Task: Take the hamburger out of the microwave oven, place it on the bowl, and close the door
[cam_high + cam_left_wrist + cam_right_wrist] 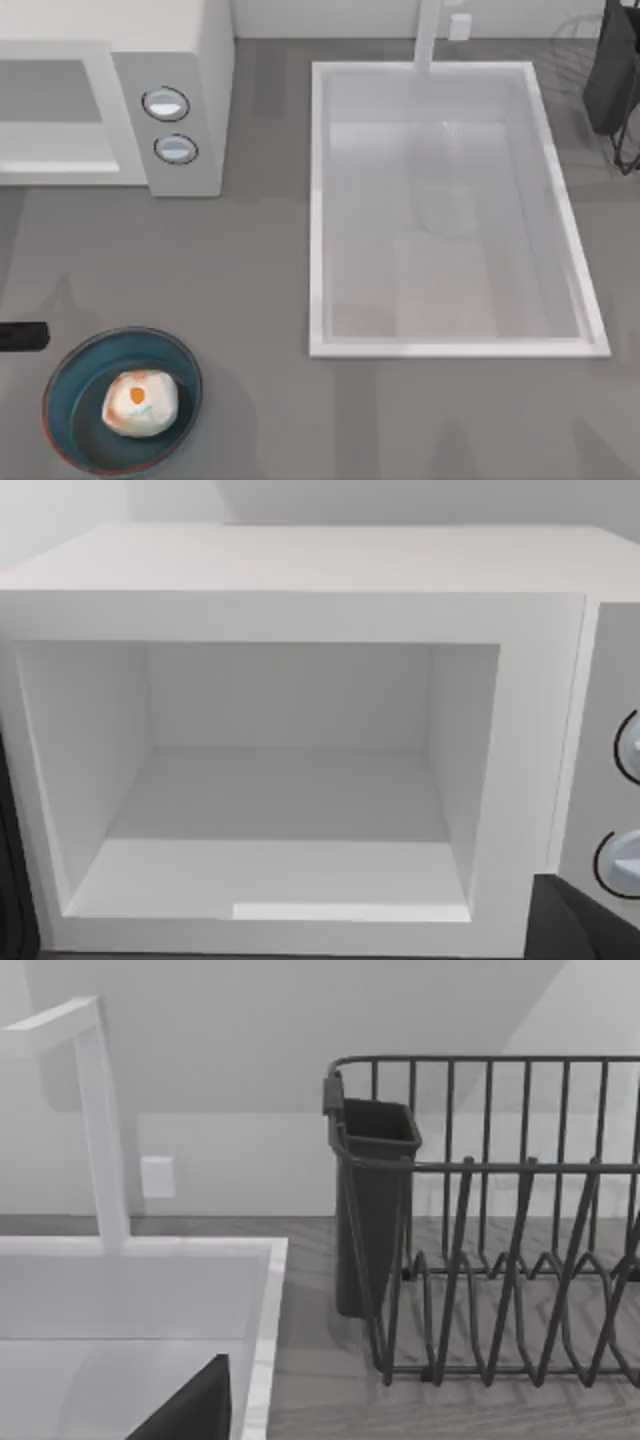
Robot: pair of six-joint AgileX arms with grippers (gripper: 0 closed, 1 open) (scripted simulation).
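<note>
The small cream hamburger (139,402) is sitting in the teal bowl (75,375) near the tabletop's front-left corner; the white microwave oven's (300,600) cavity is standing open, so its door is to be swung fully shut. Neither claw's state can be told.

Plain grey countertop (260,290) all around, matte, with soft shadows and even light. A big white rectangular sink (320,200) is sunk into it on the right half, with a white faucet (428,35) rising at its far edge. The back wall (250,1040) is flat off-white and has a small white outlet plate (157,1177) low down near the faucet. A dark wire dish rack (500,1260) with a dark cutlery cup (372,1200) sits at the far right corner, just beside the sink.
</note>
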